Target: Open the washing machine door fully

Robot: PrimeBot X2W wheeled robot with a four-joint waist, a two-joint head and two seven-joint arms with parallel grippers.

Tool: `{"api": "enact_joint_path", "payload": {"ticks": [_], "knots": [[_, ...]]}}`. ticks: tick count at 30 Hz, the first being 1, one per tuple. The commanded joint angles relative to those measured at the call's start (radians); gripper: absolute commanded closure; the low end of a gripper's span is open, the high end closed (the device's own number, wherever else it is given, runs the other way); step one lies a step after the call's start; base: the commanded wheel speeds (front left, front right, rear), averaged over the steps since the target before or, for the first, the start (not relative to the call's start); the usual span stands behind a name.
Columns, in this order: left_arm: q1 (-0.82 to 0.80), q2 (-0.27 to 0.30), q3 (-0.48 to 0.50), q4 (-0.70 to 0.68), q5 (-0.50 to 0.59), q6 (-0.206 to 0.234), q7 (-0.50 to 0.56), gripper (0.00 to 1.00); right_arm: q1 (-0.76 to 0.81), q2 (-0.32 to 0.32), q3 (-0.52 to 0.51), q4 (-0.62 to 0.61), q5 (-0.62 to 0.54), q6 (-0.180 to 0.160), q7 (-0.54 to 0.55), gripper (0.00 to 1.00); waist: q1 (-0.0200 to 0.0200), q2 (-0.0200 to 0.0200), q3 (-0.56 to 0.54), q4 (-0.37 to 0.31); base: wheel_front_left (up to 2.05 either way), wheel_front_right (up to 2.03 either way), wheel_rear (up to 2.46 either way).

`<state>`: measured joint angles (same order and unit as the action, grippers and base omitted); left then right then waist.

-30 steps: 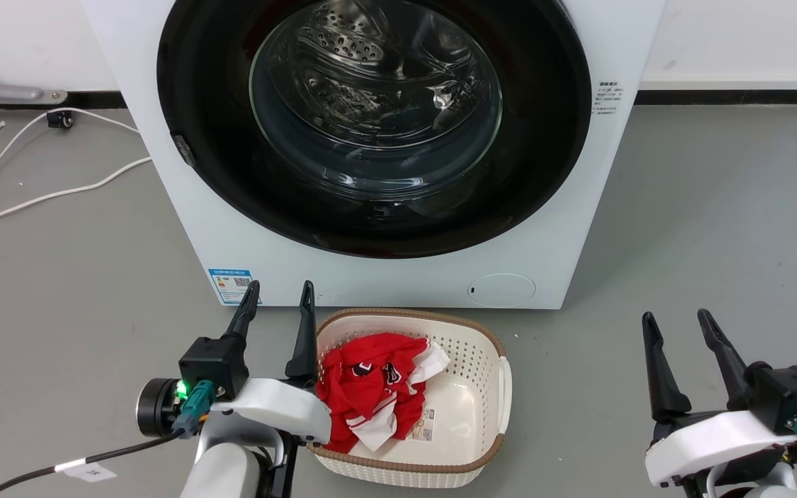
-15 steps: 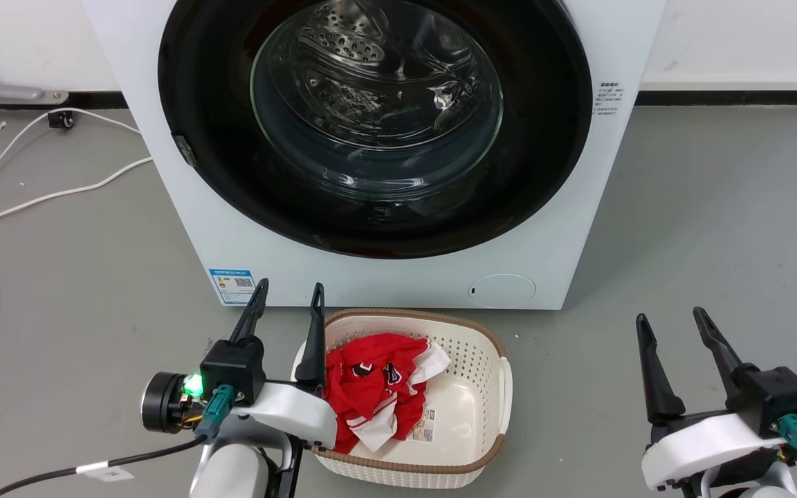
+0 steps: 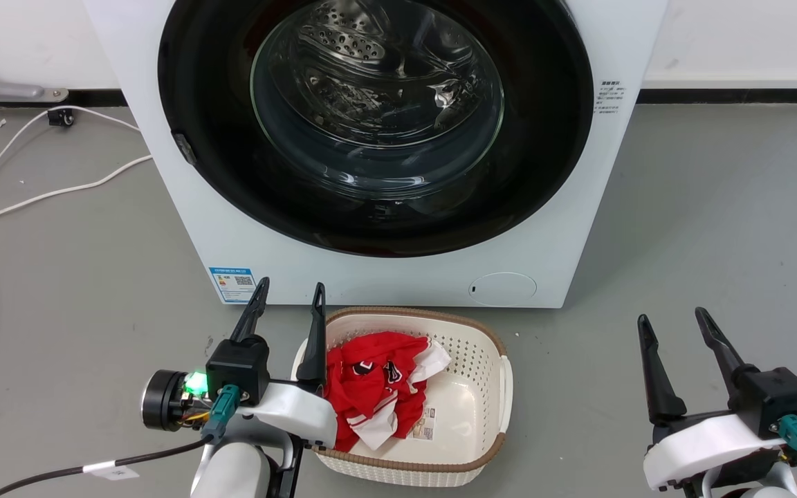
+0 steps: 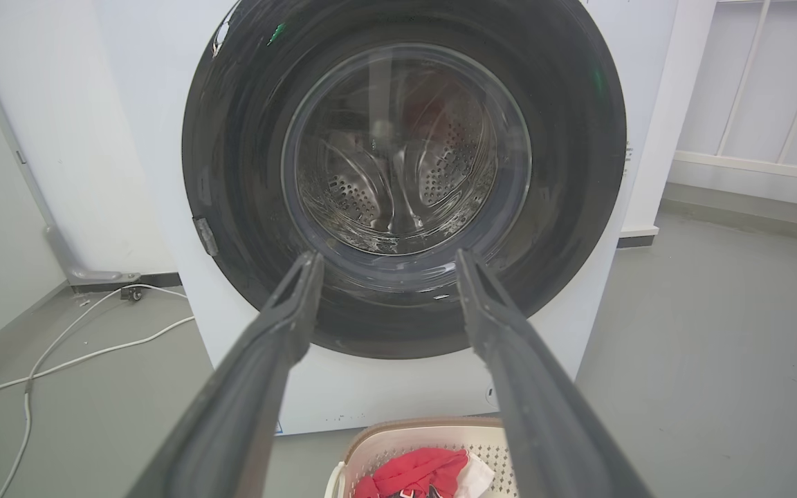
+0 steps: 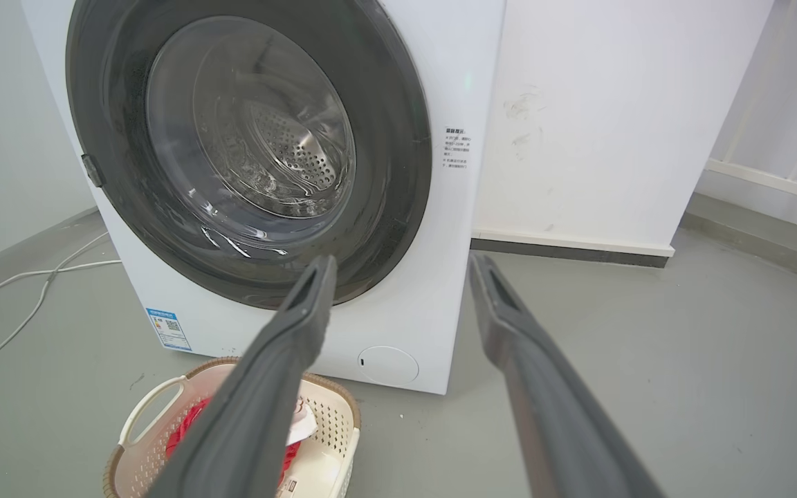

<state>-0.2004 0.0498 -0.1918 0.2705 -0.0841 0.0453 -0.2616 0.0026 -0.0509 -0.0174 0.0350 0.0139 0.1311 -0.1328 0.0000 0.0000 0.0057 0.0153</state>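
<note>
nearest my head camera, my left pincer (image 3: 290,283) hovers with fingers apart by the left rim of the basket (image 3: 502,387), gripping nothing. my right pincer (image 3: 671,315) hangs over bare floor (image 3: 717,221) well to the right, fingers likewise spread and empty. a red cloth (image 3: 371,387) lies crumpled in the basket's left half. just behind stands the white washer (image 3: 232,235), its door (image 3: 376,104) shut flush against the front, a glossy black ring around clear glass with the drum visible through it. a small grey tab (image 3: 184,149) sits on the ring's left edge. a white cable (image 3: 59,194) trails along the floor at far left.
</note>
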Motion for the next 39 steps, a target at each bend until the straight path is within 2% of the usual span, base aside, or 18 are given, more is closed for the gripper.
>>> {"api": "enact_joint_path", "payload": {"ticks": [1,4,5,6,7,14,20,23,25,31,33,36,39], "knots": [[-0.011,0.001,0.000,0.002,-0.007,0.006,-0.005,0.00,0.005,0.001,-0.002,0.001,0.004,-0.001,-0.003,0.00,0.0000,0.0000,0.000,0.000,0.00,0.00,0.00],[-0.010,0.001,0.001,0.003,-0.008,0.008,-0.005,0.00,0.005,0.001,-0.007,0.004,0.012,-0.001,-0.005,0.00,0.0000,0.0000,0.000,0.000,0.00,0.00,0.00],[-0.010,0.001,0.001,0.004,-0.008,0.008,-0.005,0.00,0.005,0.001,-0.009,0.005,0.019,-0.001,-0.006,0.34,0.0000,0.0000,0.001,0.000,0.00,0.00,0.00],[-0.010,0.001,0.001,0.004,-0.008,0.008,-0.005,0.00,0.005,0.001,-0.010,0.007,0.024,-0.001,-0.006,0.82,0.0000,0.0000,0.001,0.000,0.00,0.00,0.00],[-0.010,0.001,0.001,0.004,-0.008,0.008,-0.005,0.00,0.005,0.001,-0.010,0.007,0.026,0.000,-0.006,1.00,0.0000,0.0000,0.001,0.000,0.00,0.00,0.00],[-0.010,0.001,0.004,0.005,-0.005,0.007,-0.005,0.00,-0.001,0.001,-0.008,0.008,0.053,-0.001,-0.015,1.00,0.0000,0.0000,0.004,0.001,0.00,0.00,0.00],[-0.006,0.001,0.005,0.005,-0.009,0.010,-0.005,0.00,-0.010,0.001,-0.002,0.004,0.151,-0.001,-0.036,1.00,0.0000,0.0000,0.004,0.002,0.00,0.00,0.00],[-0.003,0.001,0.006,0.004,-0.007,0.011,-0.005,0.00,-0.018,0.001,-0.002,0.005,0.340,0.000,-0.057,1.00,0.0000,0.0000,0.003,0.002,0.00,0.00,0.00],[0.000,0.001,0.006,0.004,-0.008,0.011,-0.005,0.00,-0.025,0.001,0.001,0.005,0.506,0.000,-0.065,1.00,0.0000,0.0000,0.004,0.002,0.00,0.00,0.00],[0.002,0.001,0.007,0.003,-0.011,0.011,-0.005,0.00,-0.056,0.001,0.008,-0.008,1.126,0.000,-0.051,1.00,0.0000,0.0000,0.005,0.002,0.00,0.00,0.00],[0.003,0.001,0.006,0.001,-0.012,0.013,-0.005,0.00,-0.071,0.001,-0.005,-0.007,1.301,0.000,-0.032,1.00,0.0000,0.0000,0.006,0.002,0.00,0.00,0.00],[0.001,0.001,0.010,0.000,-0.012,0.013,-0.005,0.00,-0.111,0.001,-0.037,0.007,1.479,0.000,0.004,1.00,0.0000,0.0000,0.012,0.000,0.00,0.00,0.00],[-0.004,0.001,0.011,-0.004,-0.010,0.015,-0.004,0.00,-0.163,-0.002,-0.075,0.039,1.581,0.000,0.044,1.00,0.0000,0.0000,0.020,-0.003,0.00,0.00,0.00]]}}
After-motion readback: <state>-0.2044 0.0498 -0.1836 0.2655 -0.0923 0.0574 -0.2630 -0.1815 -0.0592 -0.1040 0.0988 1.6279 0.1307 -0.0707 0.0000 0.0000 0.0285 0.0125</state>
